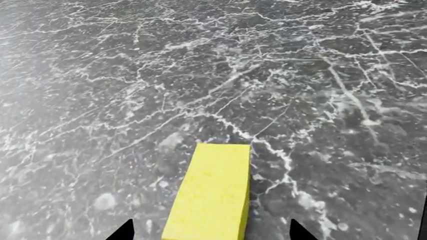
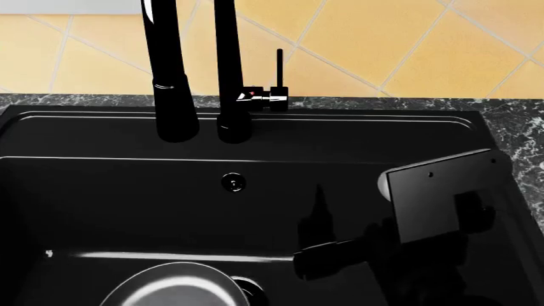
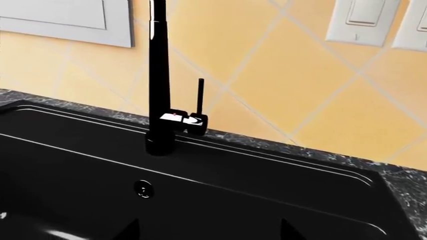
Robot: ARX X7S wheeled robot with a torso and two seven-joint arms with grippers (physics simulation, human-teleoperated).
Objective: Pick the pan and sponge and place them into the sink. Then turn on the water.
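One sponge (image 1: pixel 210 192) is lying flat on the dark marbled countertop (image 1: pixel 220 75), its long axis running straight out from between the two spread, released fingertips of the left gripper (image 1: pixel 209 231); bare counter is lying all round it. One pan (image 2: pixel 170 287) is sitting in the sink (image 2: pixel 102 210), beside the drain. The faucet (image 2: pixel 228 70) lever (image 2: pixel 279 67) is standing upright. The right gripper (image 3: pixel 207 230) is hanging open over the basin.
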